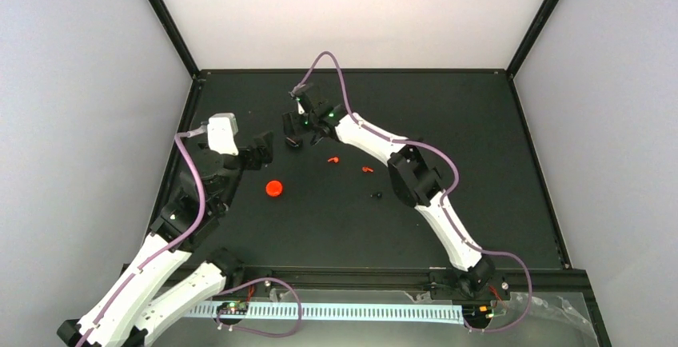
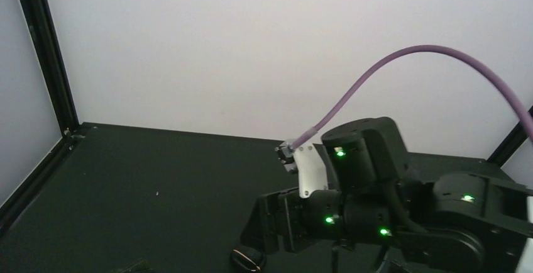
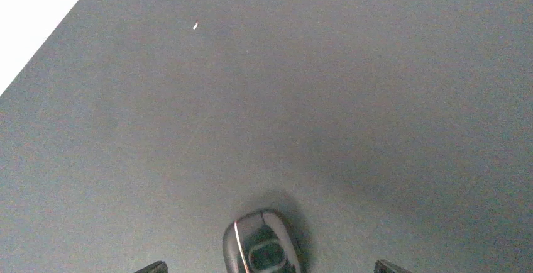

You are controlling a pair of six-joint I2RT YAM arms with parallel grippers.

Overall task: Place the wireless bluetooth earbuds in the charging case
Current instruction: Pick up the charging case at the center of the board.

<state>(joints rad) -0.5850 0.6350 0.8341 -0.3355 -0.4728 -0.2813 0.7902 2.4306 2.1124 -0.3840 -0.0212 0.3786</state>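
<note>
The charging case [image 1: 274, 189], a small round red puck, lies closed on the black table left of centre. Two tiny red earbuds [image 1: 333, 159] [image 1: 368, 169] lie to its right, apart from it. My right gripper [image 1: 297, 133] hangs low at the back, open, with its fingertips [image 3: 154, 267] on either side of a glossy black rounded object with a thin orange line [image 3: 261, 245], touching neither side. My left gripper [image 1: 261, 150] is open and empty, above and left of the red case. It faces the right gripper.
A small black lump [image 1: 376, 195] sits near the right forearm. The black object [image 2: 247, 259] also shows under the right gripper's fingers in the left wrist view. Black frame rails [image 1: 352, 70] and white walls edge the table.
</note>
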